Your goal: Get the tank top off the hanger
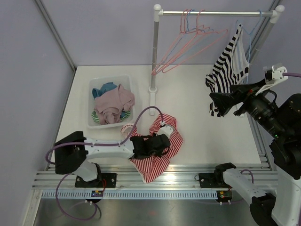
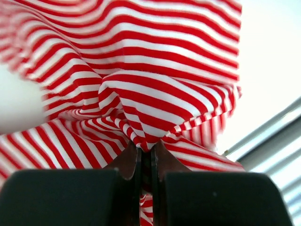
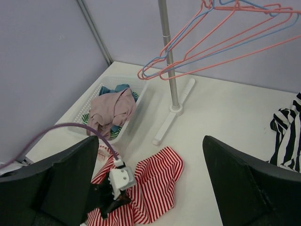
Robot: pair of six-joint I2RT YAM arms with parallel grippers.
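Top external view: the black-and-white striped tank top (image 1: 230, 61) hangs lengthwise at the rack's (image 1: 216, 13) far right, just beyond the right gripper (image 1: 212, 104), whose fingers are apart, while the left gripper (image 1: 160, 142) pinches a red-striped garment (image 1: 164, 157).

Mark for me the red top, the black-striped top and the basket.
red top (image 1: 173, 139): top view, right part of the fabric.
black-striped top (image 1: 226, 71): top view, middle of the hanging cloth.
basket (image 1: 110, 77): top view, far rim.
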